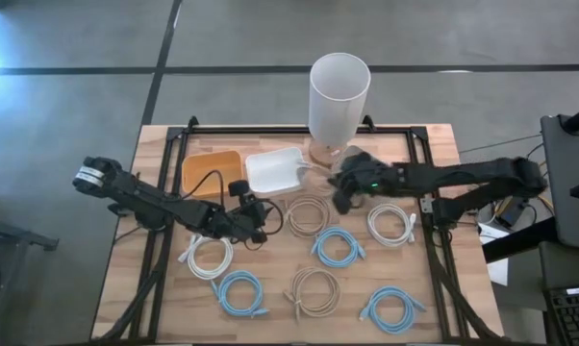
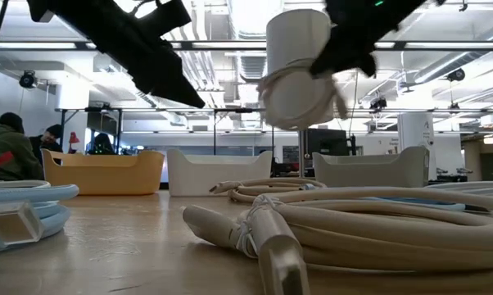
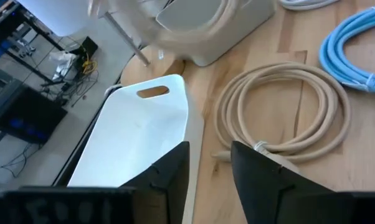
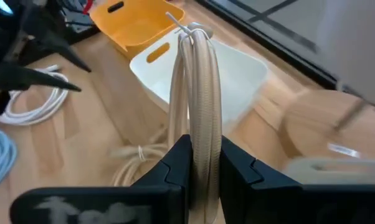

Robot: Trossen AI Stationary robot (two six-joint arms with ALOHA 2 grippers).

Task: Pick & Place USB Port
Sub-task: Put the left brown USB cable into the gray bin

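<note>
Item: beige cable coil (image 4: 197, 99), held upright, pinched between the fingers of the right gripper (image 1: 342, 190), centre-right of the high view, in the air beside the white bin (image 1: 273, 171).

Left gripper (image 1: 254, 221): left of centre, hovering well above the bench (image 1: 270, 312), fingers parted and empty, aimed toward the white bin and a beige coil (image 3: 281, 115) lying flat.

Hazards, as judged:
- Coil is gripped at one edge only; loops may sag, unwind or swing and catch the bin's rim on release.
- The two grippers sit near each other; either moving inward risks contact.

Room:
- Orange bin (image 1: 211, 173) touches the white one at upper left.
- White cylinder (image 1: 339, 101) stands just behind, narrowing the approach.
- Blue coils (image 1: 338, 247) fill the lower bench.
</note>
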